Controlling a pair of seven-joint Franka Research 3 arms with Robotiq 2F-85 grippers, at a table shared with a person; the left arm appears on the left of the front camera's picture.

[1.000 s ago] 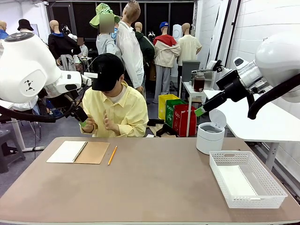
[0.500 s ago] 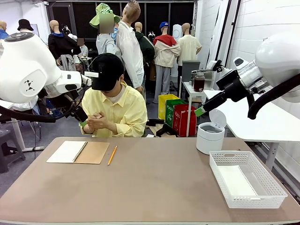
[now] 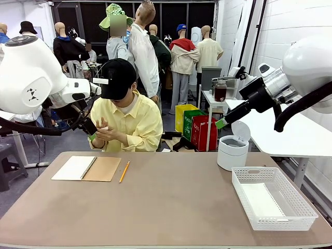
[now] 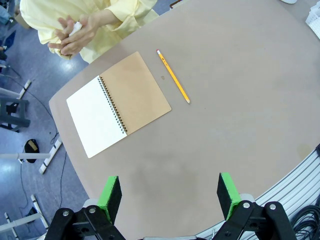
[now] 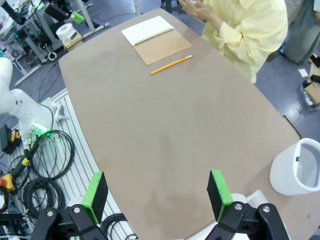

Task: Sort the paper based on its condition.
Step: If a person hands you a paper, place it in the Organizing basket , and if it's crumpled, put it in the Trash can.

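White paper wad (image 4: 74, 28) in the person's hands (image 4: 85, 34), your left wrist view shows; front, flat sheet (image 3: 262, 199) in basket (image 3: 243, 182). Left pincer (image 4: 169, 187) and right pincer (image 5: 157, 189) wide over brown desk (image 3: 171, 207).

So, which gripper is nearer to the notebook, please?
Left. The left gripper hangs above and just on the near side of the notebook; the right gripper is raised far off, near the white bin.

Ahead of the left gripper (image 4: 170, 192), black with green pads (image 4: 109, 191), the notebook (image 4: 120, 102) shows a plain white page, a brown cover and a dark spiral. The pencil (image 4: 173, 76) is yellow with a pink end. Beyond them the person's shirt (image 4: 130, 12) is pale yellow, and the table (image 4: 240, 100) is plain grey-brown.
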